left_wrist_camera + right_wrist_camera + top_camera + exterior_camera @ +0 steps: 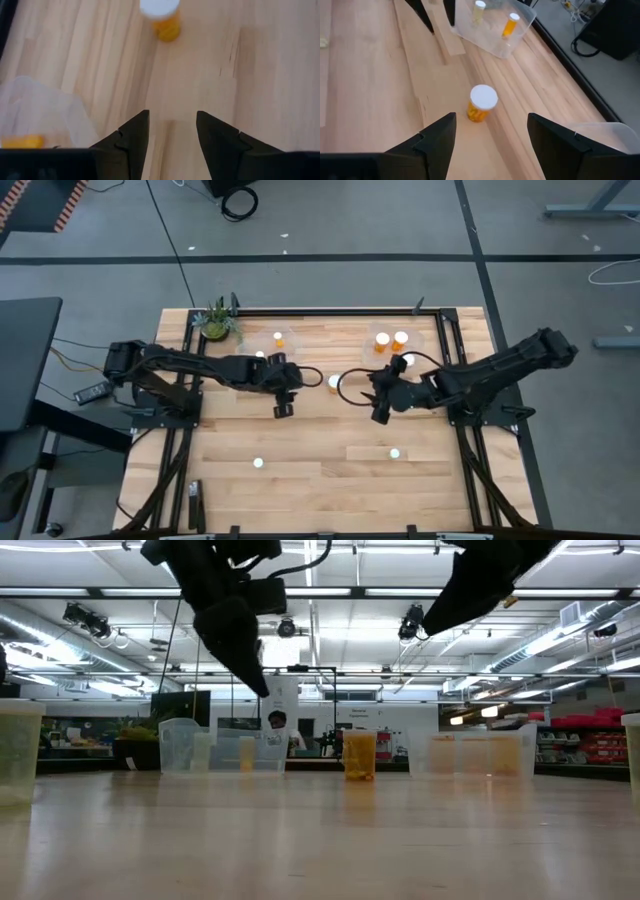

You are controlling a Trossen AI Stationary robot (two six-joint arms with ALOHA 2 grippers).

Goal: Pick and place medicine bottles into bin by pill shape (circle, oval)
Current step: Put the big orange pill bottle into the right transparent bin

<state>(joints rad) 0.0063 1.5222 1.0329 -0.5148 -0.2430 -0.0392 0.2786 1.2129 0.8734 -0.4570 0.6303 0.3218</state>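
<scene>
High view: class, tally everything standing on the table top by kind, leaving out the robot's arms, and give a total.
Medicine bottles: 8
Clear tubs: 2
Potted plant: 1
Total: 11

Light wood-plank table (320,470) w/ black frame rails along its edges. On it: small potted plant (217,321) at far left corner; clear tub (268,340) near the plant, holding amber bottles; second clear tub (392,342) toward far right, also w/ bottles. One white-capped amber bottle (334,382) stands upright mid-table, between the tubs. Two more white caps nearer the front: one left (258,463), one right (394,453), well apart.
</scene>
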